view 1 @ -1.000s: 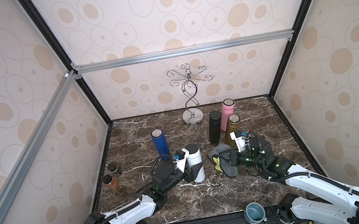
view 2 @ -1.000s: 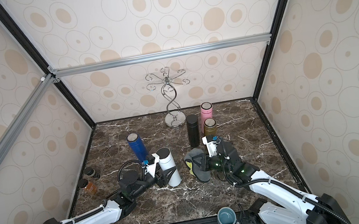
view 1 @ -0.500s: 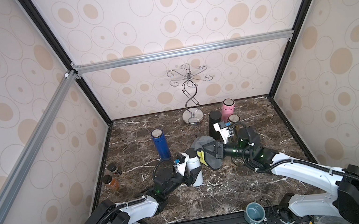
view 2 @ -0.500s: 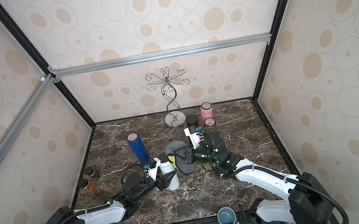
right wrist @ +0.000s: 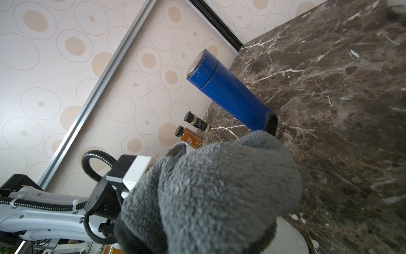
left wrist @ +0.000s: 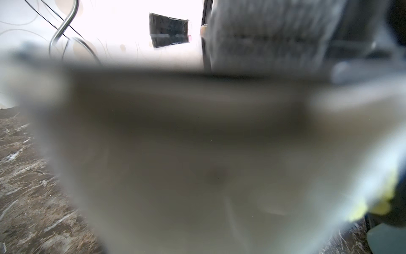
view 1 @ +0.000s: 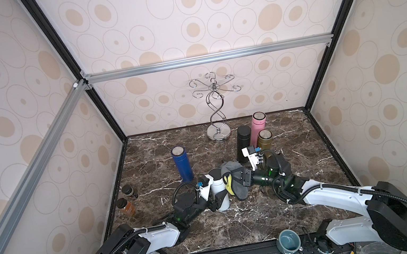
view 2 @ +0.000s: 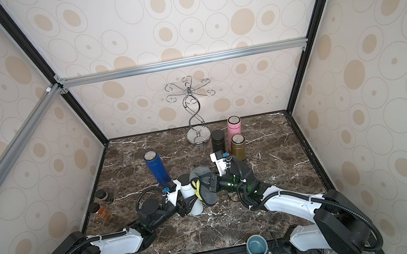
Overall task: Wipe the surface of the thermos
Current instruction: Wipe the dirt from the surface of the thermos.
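Note:
A white thermos (view 1: pixel 219 192) (view 2: pixel 191 198) stands upright on the marble at the front centre, my left gripper (view 1: pixel 213 203) (view 2: pixel 184 207) shut on its lower body. In the left wrist view the thermos (left wrist: pixel 197 165) is a blur that fills the frame. My right gripper (view 1: pixel 244 179) (view 2: pixel 213 183) is shut on a grey cloth (view 1: pixel 236 183) (view 2: pixel 204 187) with a yellow patch. It presses the cloth against the thermos's right side and top edge. In the right wrist view the cloth (right wrist: pixel 208 193) hides the jaws, and a bit of the thermos (right wrist: pixel 290 239) shows beside it.
A blue thermos (view 1: pixel 183 164) stands just behind the left gripper. Black (view 1: pixel 243 143), pink (view 1: pixel 258 127) and gold (view 1: pixel 265 142) thermoses stand behind the right arm. A metal hook stand (view 1: pixel 214 109) is at the back, two small bottles (view 1: pixel 127 199) at the left wall and a teal cup (view 1: pixel 289 240) at the front edge.
My right gripper has carried the cloth left from beside the thermos to its top, then down onto its right side. The left gripper has drawn the thermos slightly nearer.

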`<state>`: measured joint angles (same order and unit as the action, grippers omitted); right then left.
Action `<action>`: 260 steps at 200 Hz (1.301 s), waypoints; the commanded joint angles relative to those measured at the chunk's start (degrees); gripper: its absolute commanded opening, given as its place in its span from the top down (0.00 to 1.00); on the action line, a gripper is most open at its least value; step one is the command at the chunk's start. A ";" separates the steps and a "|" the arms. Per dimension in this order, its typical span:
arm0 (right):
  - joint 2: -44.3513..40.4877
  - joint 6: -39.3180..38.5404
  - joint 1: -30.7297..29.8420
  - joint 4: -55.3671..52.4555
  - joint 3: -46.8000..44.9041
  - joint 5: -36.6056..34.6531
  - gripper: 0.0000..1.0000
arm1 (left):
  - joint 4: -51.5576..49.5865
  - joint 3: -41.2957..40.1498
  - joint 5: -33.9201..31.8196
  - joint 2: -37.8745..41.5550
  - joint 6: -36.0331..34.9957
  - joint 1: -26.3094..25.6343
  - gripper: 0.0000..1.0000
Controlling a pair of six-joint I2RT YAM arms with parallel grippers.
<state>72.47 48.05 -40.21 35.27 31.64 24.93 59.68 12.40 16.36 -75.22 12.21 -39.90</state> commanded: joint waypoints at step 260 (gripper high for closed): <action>-0.08 2.46 -1.19 -1.46 -2.36 1.36 1.00 | 6.32 3.42 6.18 14.41 6.47 5.02 1.00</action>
<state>76.60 51.22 -40.51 37.12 28.60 26.50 61.82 12.01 25.85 -60.53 19.44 -35.29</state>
